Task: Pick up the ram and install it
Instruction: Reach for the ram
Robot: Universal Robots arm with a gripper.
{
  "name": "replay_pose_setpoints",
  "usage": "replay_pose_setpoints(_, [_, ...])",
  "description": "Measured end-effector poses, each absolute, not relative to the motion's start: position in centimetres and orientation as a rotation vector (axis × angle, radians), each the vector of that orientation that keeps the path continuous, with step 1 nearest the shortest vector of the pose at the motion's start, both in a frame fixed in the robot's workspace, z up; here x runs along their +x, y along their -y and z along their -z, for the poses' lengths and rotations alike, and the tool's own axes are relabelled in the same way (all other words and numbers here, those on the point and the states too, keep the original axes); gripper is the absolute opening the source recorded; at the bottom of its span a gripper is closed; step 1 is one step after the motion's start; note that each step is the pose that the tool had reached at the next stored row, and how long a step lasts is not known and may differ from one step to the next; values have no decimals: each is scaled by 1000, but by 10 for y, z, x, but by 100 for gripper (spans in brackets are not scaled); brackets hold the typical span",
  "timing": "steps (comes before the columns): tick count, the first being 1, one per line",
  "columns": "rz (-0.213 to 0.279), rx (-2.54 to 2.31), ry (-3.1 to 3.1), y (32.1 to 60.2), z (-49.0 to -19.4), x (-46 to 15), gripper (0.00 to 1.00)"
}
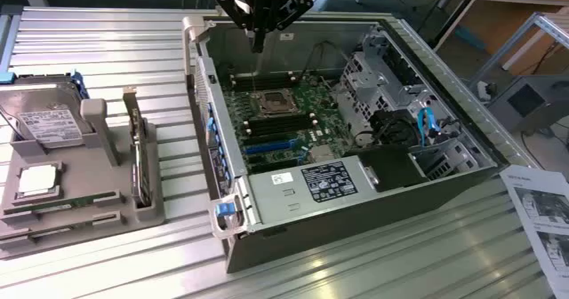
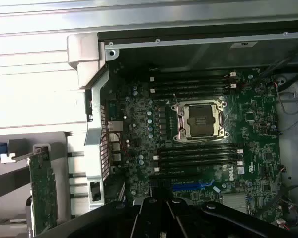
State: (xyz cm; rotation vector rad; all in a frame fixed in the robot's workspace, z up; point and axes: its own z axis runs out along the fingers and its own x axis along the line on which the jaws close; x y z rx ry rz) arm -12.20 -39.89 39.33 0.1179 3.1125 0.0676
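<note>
Ram (image 1: 64, 206) isn't in hand. Ribbed metal table (image 1: 106, 46), boxy steel case (image 1: 294, 226), green motherboard (image 1: 302, 106) with narrow black slots (image 1: 266, 122), then the grey plastic holder (image 1: 106, 209) well off to the exterior view's left of the case, where the thin green stick lies. Jaws hang over the case, pinched shut on nothing. My worry: a stick that thin could seat crooked, or the jaws could clip the open socket (image 1: 269, 101).

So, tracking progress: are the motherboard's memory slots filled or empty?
Empty: the memory slots are bare dark channels; the ram lies in the gray holder outside the case.
</note>
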Motion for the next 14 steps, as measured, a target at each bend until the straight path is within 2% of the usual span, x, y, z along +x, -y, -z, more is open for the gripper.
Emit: replay_pose_setpoints(14, [-68,118,-3112,399,-393,-124,11])
